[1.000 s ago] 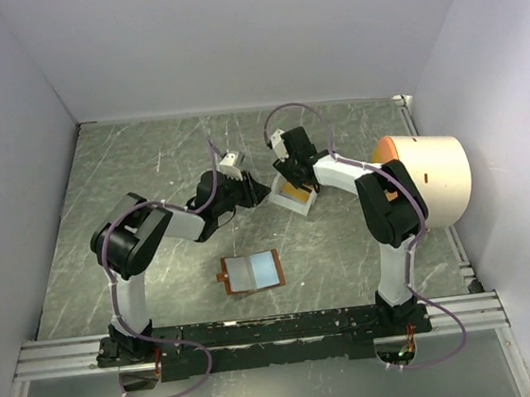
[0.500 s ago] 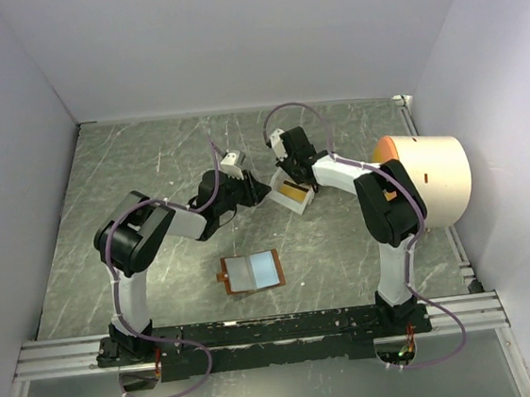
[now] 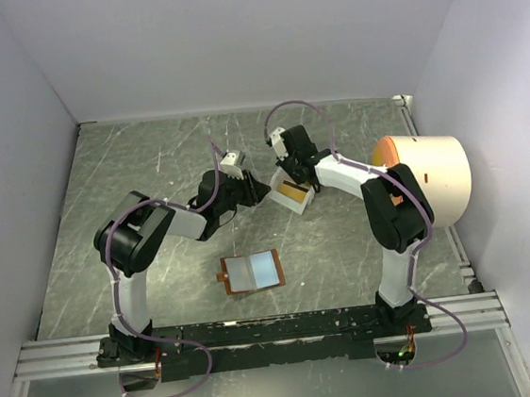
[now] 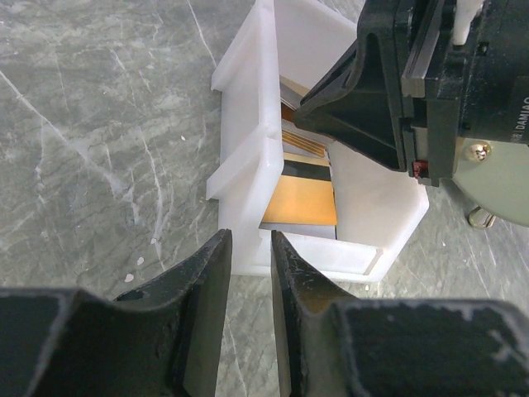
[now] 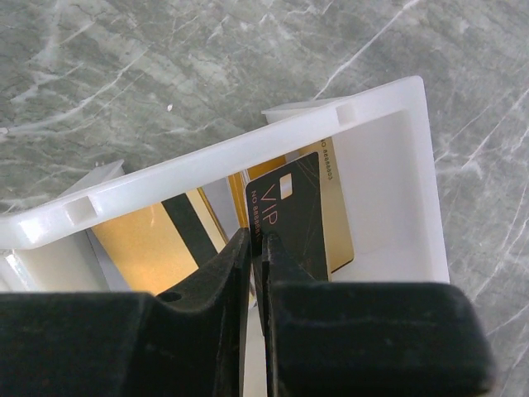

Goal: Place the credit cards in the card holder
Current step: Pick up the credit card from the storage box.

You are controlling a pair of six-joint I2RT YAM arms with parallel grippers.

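Note:
The white tray (image 3: pixel 306 206) sits mid-table with orange-gold cards (image 3: pixel 292 193) standing in it. My right gripper (image 3: pixel 289 175) reaches into it from behind. In the right wrist view it (image 5: pixel 258 236) is shut on a dark "VIP" card with a gold edge (image 5: pixel 302 215), beside gold cards with a black stripe (image 5: pixel 149 248). My left gripper (image 3: pixel 260 191) is at the tray's left corner. In the left wrist view its jaws (image 4: pixel 250 240) stand narrowly apart, holding nothing. The brown card holder (image 3: pixel 252 271) lies open nearer the arms, untouched.
A big cream cylinder (image 3: pixel 429 176) with an orange part stands at the right edge beside the right arm. White walls close in the grey marbled table (image 3: pixel 148 163) on three sides. A black rail (image 3: pixel 279 330) carries the arm bases.
The right gripper has shifted slightly over the tray, which has tilted a little. The left arm and the card holder have not moved.

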